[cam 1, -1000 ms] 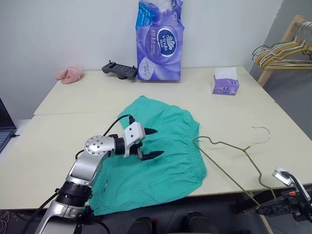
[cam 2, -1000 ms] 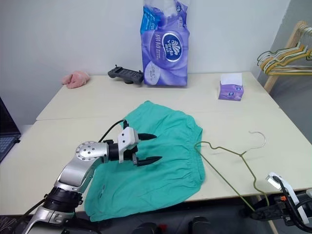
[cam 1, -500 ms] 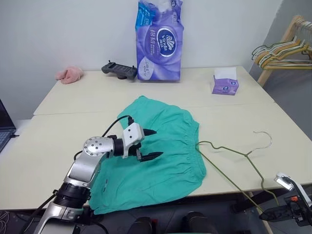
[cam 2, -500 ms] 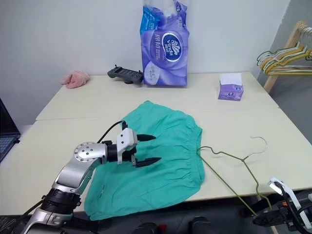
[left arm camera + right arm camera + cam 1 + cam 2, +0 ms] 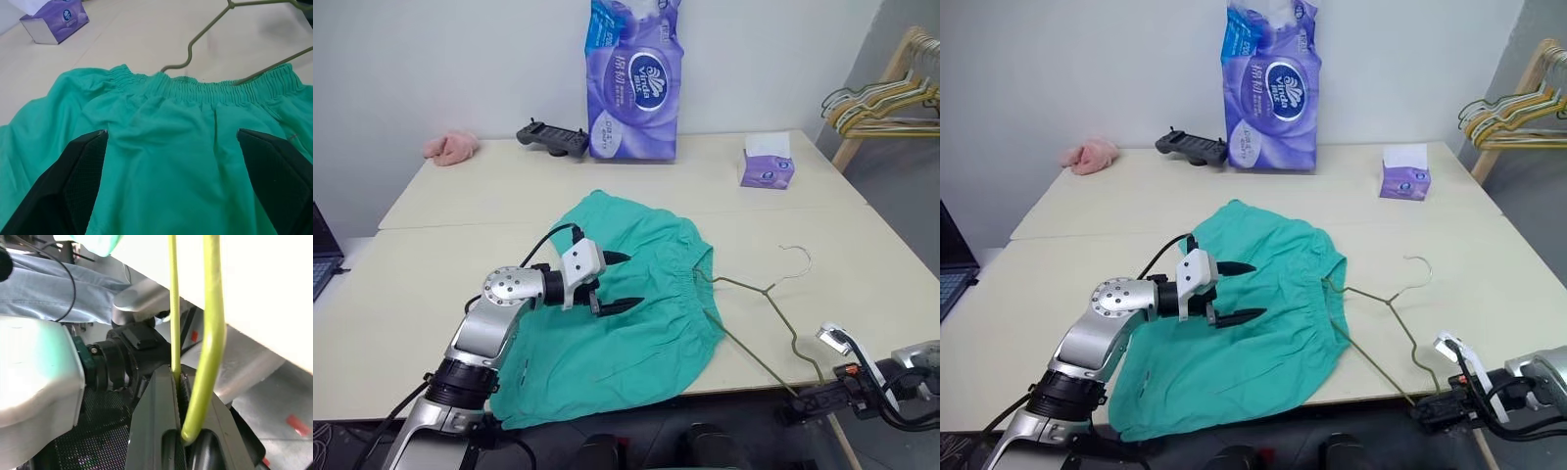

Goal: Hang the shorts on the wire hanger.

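- The shorts (image 5: 626, 313) lie flat on the table (image 5: 440, 274), with the stretchy waistband at the 3 o'clock side.
- The wire hanger (image 5: 754, 304) lies on the table at 3 o'clock from the shorts. One bent end touches the waistband, and the hook points toward 12 o'clock.
- The right gripper (image 5: 813, 401) sits off the table's near edge, at 5 o'clock from the shorts. Its fingers are pinched tight on the hanger's low corner.
- The left gripper (image 5: 612, 284) hovers over the middle of the shorts. Its two black fingers are spread wide and hold nothing.
- The job now looks like sliding the hanger into the shorts.
- To do it well, I think the left gripper should pinch just the top layer of the waistband and lift it a little.
- Then the right gripper can push the wire in slowly toward 9 o'clock.
- Keep the wire low and flat, so it does not shove the cloth into a bunch.
- Hold the hanger tight, because thin wire may twist.
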